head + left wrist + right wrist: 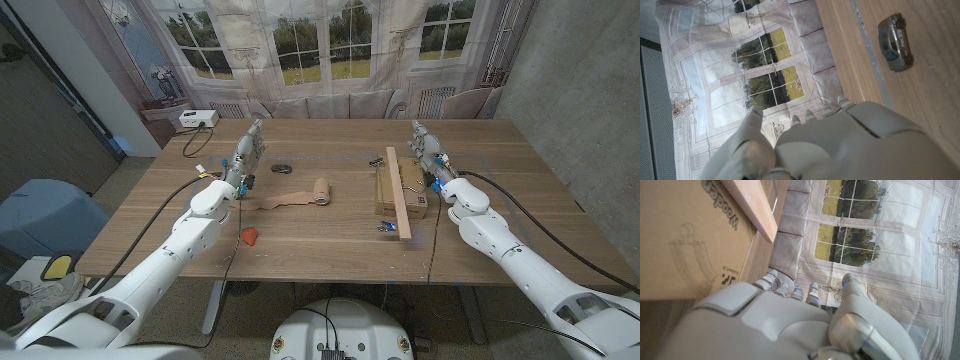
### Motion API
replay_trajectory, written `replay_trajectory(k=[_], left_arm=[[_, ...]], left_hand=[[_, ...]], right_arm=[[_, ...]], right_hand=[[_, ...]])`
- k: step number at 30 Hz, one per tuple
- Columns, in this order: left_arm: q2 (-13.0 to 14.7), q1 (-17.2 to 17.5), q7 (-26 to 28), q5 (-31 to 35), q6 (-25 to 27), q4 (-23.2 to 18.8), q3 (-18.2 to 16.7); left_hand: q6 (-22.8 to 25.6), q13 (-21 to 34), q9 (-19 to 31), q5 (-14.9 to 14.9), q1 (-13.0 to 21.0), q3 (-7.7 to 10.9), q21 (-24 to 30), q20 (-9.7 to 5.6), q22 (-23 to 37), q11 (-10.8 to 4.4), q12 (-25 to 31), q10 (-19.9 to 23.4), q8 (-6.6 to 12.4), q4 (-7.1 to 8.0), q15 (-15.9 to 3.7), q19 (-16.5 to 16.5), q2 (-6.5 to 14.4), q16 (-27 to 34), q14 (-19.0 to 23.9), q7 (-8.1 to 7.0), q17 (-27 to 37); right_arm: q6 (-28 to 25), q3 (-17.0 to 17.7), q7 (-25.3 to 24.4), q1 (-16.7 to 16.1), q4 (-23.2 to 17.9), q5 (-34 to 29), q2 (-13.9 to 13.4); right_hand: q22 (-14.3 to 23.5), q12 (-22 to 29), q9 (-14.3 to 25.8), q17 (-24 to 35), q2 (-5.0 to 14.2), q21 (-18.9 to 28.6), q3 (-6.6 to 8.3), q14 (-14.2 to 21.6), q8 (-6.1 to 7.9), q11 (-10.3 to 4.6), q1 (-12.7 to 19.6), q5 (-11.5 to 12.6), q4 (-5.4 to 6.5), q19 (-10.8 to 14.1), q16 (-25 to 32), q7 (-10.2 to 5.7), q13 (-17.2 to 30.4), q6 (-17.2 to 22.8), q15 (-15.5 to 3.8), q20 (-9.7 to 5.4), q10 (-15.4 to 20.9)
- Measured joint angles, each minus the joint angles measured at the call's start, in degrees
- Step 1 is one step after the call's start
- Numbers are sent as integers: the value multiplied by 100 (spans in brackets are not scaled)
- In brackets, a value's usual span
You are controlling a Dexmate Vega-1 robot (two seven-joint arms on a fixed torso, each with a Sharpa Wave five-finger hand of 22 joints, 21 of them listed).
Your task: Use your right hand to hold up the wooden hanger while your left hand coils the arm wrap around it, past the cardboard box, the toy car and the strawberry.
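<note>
While the long wooden bench [330, 235] carries everything, the flat brown cardboard box [413, 190] lies right of centre with the pale wooden hanger [398, 192] laid across it. The right hand [428, 150] stands just beside it, holding nothing, fingers extended. Left of these lie the tan arm wrap [296, 196], the small dark toy car [281, 167] and the red strawberry [249, 236], near the empty, straight-fingered left hand [245, 155].
</note>
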Motion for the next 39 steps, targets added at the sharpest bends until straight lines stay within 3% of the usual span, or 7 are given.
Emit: replay_trajectory(k=[5, 10, 15, 22, 28, 39], left_arm=[[34, -78, -128, 23, -24, 88, -2], [62, -158, -246, 52, -47, 171, 14], [87, -205, -325, 84, -76, 209, 39], [106, -246, -387, 126, -106, 223, 75], [106, -265, -426, 157, -119, 225, 106], [106, -267, -410, 210, -102, 145, 150]], left_hand=[[0, 0, 0, 0, 0, 0, 0, 0, 0, 1, 0, 0, 0, 0, 0, 0, 0, 0, 0, 0, 0], [0, 0, 0, 0, 0, 0, 0, -22, 0, 1, 0, -1, 22, 0, 0, -22, 0, 0, 0, 0, 0], [0, -1, 0, 0, 0, 0, 37, -22, -1, 23, 42, 22, 38, 0, 0, -22, 0, 19, 0, 1, -1], [0, -1, -1, 0, 1, 0, 119, 43, -1, 119, 104, 9, 46, 0, 35, 1, -2, 44, -26, 1, -1], [0, -1, -1, 0, 31, -1, 185, 155, -1, 180, 148, 8, 106, 0, 195, -9, -31, 84, -9, 1, -1], [0, 26, -1, 0, 53, -1, 207, 214, -2, 253, 148, -3, 106, 0, 226, -10, -54, 84, -40, 2, -2]], right_arm=[[121, -71, -33, 114, 235, -62, 202], [219, -98, -119, 130, 275, -155, 275], [259, -105, -246, 81, 159, -264, 253], [162, -106, -534, -48, -216, -562, 63], [-123, -124, -809, -217, -780, -877, -268], [-741, -117, -1310, -567, -1748, -1474, -846]], right_hand=[[0, 22, 0, 0, 14, 0, 0, 0, 0, 5, 14, 0, 0, 22, 18, 0, 0, 0, 0, 22, 5], [0, 83, 0, 0, 3, 39, 0, 0, 11, 146, 25, 0, 0, 99, 49, 2, 0, 1, 0, 45, 149], [-1, 156, -1, -1, -46, 85, 0, 206, 64, 353, 74, 0, 0, 263, 106, 165, 0, 209, 64, 89, 398], [-1, 216, 27, -1, -65, 126, -25, 551, 90, 479, 70, 0, -24, 497, 173, 321, -1, 401, 280, 220, 734], [-1, 216, 27, -1, -94, 126, -50, 579, 90, 470, 57, 0, -48, 507, 172, 336, -1, 416, 308, 230, 743], [-2, 216, 27, -1, -94, 126, -50, 578, 90, 470, 57, 0, -48, 538, 172, 351, -1, 431, 308, 261, 743]])
